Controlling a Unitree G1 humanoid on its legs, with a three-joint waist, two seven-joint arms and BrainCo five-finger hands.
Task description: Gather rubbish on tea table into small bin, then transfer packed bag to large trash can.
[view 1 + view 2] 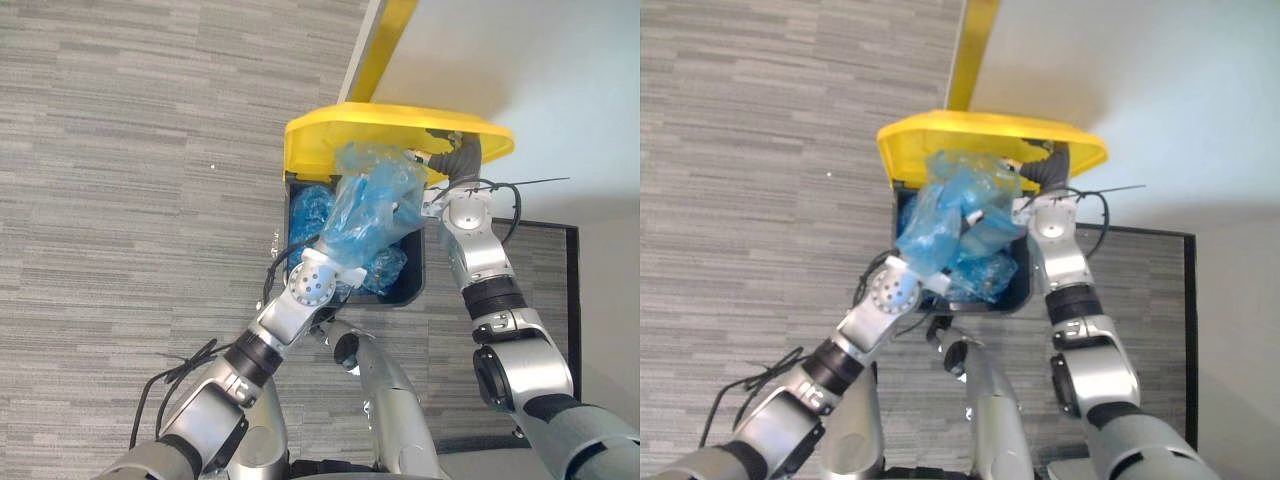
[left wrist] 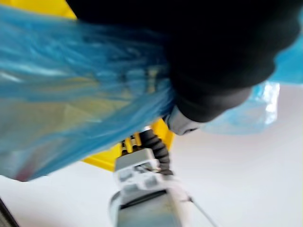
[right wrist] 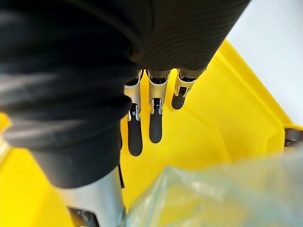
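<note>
Your right hand [image 3: 155, 126] presses straight fingers flat against the raised yellow lid [image 1: 330, 130]. Your left hand [image 2: 218, 71] meets the blue bag [image 1: 370, 215] above the black trash can [image 1: 416, 275]; its fingers are closed on the bag.

Crumpled translucent blue bag [image 1: 375, 205] hangs over the open mouth of the dark trash can [image 1: 418, 272], touching its raised yellow lid [image 1: 330, 130]; more blue plastic [image 1: 310, 208] inside.

Large trash can [image 1: 1020, 287], black, is standing open on grey carpet [image 1: 760, 150] against a white wall [image 1: 1140, 80]. Its yellow lid [image 1: 970, 135] is tilting up, with the right hand [image 1: 1044, 168] sitting under its rim. The left hand [image 1: 936, 280] is holding a crumpled blue bag [image 1: 960, 215], which is hanging over the can's mouth. More blue plastic [image 1: 985, 272] is lying inside.
</note>
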